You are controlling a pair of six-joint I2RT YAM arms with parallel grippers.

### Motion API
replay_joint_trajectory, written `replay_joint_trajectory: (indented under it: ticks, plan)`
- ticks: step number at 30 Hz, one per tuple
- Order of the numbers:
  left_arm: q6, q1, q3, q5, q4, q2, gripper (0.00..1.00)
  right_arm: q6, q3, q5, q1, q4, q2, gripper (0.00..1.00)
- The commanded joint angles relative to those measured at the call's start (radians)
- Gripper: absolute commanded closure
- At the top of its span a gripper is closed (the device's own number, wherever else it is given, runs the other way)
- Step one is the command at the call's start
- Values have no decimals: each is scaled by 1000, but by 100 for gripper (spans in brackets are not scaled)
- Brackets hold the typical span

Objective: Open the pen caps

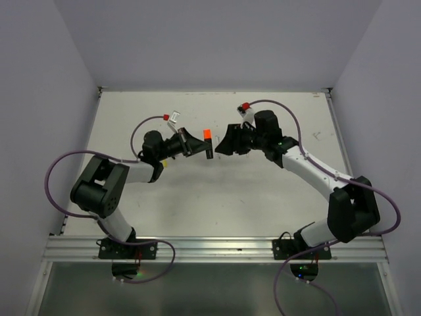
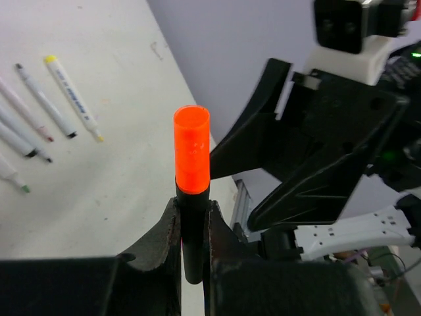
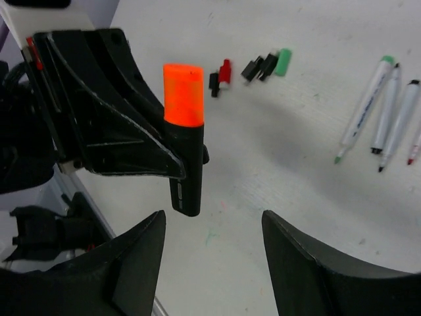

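Note:
An orange-topped black pen stands upright between the fingers of my left gripper (image 2: 194, 210), which is shut on its black lower part. From above, the pen (image 1: 207, 135) hangs over the middle of the table, with the left gripper (image 1: 197, 146) on one side and the right gripper (image 1: 221, 146) facing it. My right gripper (image 3: 212, 220) is open, its fingers spread wide just short of the pen (image 3: 183, 99) and not touching it. Loose pen caps lie on the table beyond: a red-and-black one (image 3: 220, 76), a black one (image 3: 253, 68) and a green one (image 3: 283, 61).
Several uncapped white pens lie side by side on the table (image 3: 365, 112), and the left wrist view shows them too (image 2: 72, 99). Purple cables with red connectors (image 1: 245, 105) loop off both arms. The table's metal front rail (image 1: 217, 247) runs along the near edge.

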Motion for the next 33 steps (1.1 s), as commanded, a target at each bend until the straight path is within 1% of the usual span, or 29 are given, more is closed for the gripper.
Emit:
replay_joint_trajectory:
  ticks: [1, 4, 7, 10, 12, 13, 17, 26, 29, 32, 33]
  plan:
    - [-203, -1, -32, 109, 388, 18, 100, 0, -48, -249, 7, 189, 6, 37]
    - [-305, 1, -44, 126, 531, 49, 100, 14, -65, -325, 7, 243, 15, 41]
    - [-354, -1, -53, 124, 608, 64, 100, 71, -90, -361, 7, 356, 14, 43]
    - [-402, -1, -60, 119, 677, 86, 100, 85, -82, -381, 14, 361, 32, 50]
    - [-426, -1, -63, 115, 716, 93, 100, 97, -84, -389, 19, 369, 43, 52]
    - [-451, -1, -60, 112, 751, 106, 100, 102, -90, -389, 22, 384, 46, 54]
    - [-491, -1, -50, 95, 807, 115, 100, 112, -107, -393, 27, 406, 52, 58]
    - [-474, -1, -33, 93, 784, 89, 100, 118, -118, -372, 27, 384, 47, 64]
    - [-434, -1, -29, 93, 732, 61, 100, 102, -118, -344, 27, 340, 25, 65]
    - [-352, -1, -23, 93, 621, 12, 100, 82, -116, -321, 28, 288, 11, 65]
    - [-304, -1, -18, 92, 554, -15, 100, 76, -121, -323, 27, 281, 8, 65]
